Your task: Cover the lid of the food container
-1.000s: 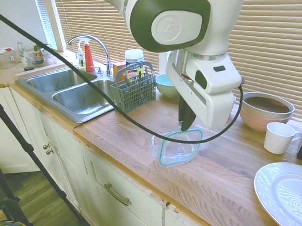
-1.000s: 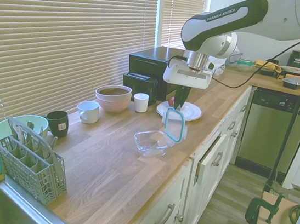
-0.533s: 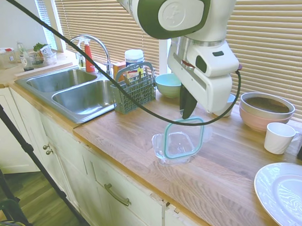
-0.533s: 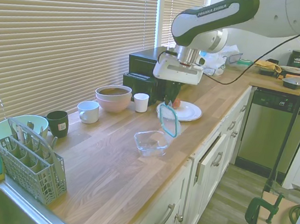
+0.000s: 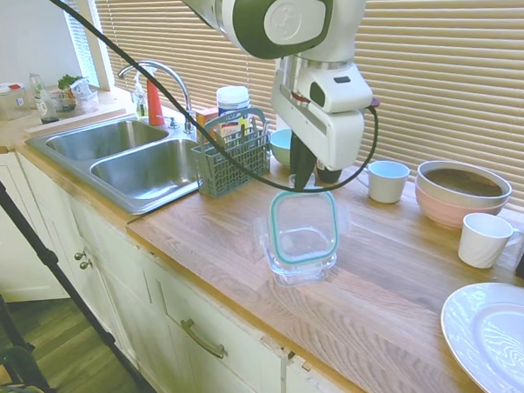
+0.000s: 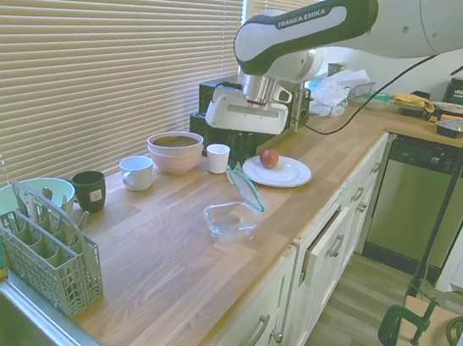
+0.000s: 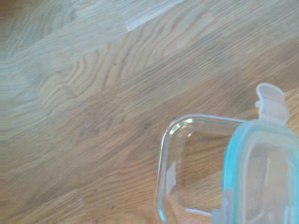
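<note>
The gripper (image 5: pixel 306 173) pinches the lid (image 5: pixel 304 228) by one edge, tilted above the container (image 6: pixel 232 221). Light, stiff and probably slick plastic, so an edge grip suits it; the glass dish looks fragile.

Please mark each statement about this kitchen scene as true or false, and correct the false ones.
1. The gripper holds the lid by one edge. True.
2. The lid is already pressed flat on the food container. False: it hangs tilted above the container, not seated.
3. A red apple lies on the white plate. True.
4. The food container stands inside the sink. False: it stands on the wooden counter.
5. The cutlery basket stands on the counter beside the sink. True.
6. The food container holds food. False: it looks empty.
</note>
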Controlling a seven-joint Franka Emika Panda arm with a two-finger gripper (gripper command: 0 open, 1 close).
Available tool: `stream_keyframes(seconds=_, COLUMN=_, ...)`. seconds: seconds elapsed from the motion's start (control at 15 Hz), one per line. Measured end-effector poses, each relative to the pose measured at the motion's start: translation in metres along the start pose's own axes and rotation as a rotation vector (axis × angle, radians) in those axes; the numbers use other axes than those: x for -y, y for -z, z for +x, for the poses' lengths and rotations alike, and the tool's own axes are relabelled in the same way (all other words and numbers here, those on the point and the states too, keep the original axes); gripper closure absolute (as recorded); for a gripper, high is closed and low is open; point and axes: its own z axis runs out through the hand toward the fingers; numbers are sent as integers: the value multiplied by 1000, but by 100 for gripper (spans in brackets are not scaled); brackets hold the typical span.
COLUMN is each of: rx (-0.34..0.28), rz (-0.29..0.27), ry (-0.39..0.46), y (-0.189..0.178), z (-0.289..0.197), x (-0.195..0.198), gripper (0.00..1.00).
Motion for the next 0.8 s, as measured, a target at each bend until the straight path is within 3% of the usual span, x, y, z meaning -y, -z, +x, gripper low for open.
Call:
stream_keyframes(seconds=0.2, rx=6, rz=-23, ry=1, y=-20, z=-3, x=9, gripper=100)
stream_keyframes(seconds=0.8, rx=-31, rz=-60, ry=62, y=-32, z=-31, x=54, gripper=100)
